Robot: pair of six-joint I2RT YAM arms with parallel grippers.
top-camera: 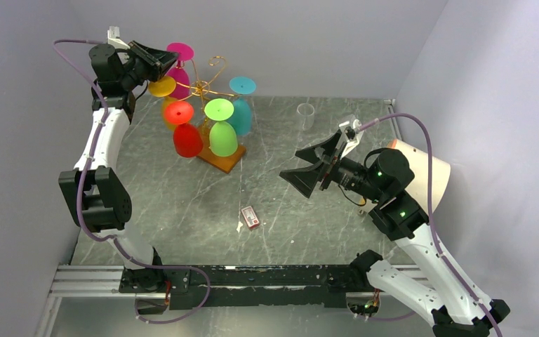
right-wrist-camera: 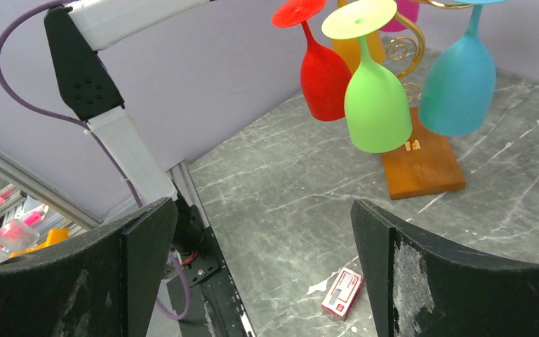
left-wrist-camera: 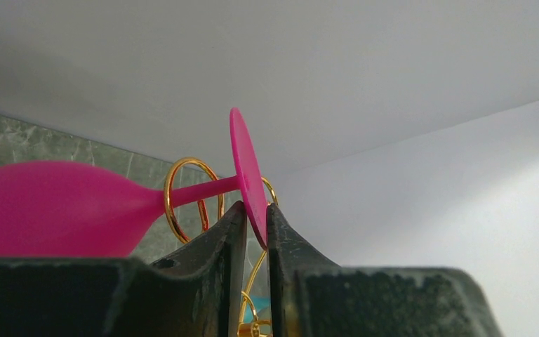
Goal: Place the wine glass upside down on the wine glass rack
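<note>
The pink wine glass (top-camera: 179,78) hangs upside down at the back left of the gold wire rack (top-camera: 209,86), which stands on a brown wooden base (top-camera: 226,160). My left gripper (top-camera: 170,60) is shut on the edge of its round foot (left-wrist-camera: 245,167). In the left wrist view the pink stem passes through a gold loop (left-wrist-camera: 171,210), and the bowl (left-wrist-camera: 56,207) lies to the left of my gripper (left-wrist-camera: 256,216). My right gripper (top-camera: 310,166) is open and empty over the table's right half; in its wrist view (right-wrist-camera: 263,203) it faces the rack.
Red (top-camera: 186,137), green (top-camera: 222,135), teal (top-camera: 241,112) and orange (top-camera: 163,90) glasses hang upside down on the rack. A clear cup (top-camera: 306,116) stands at the back right. A small red box (top-camera: 250,216) lies mid-table, also in the right wrist view (right-wrist-camera: 342,292).
</note>
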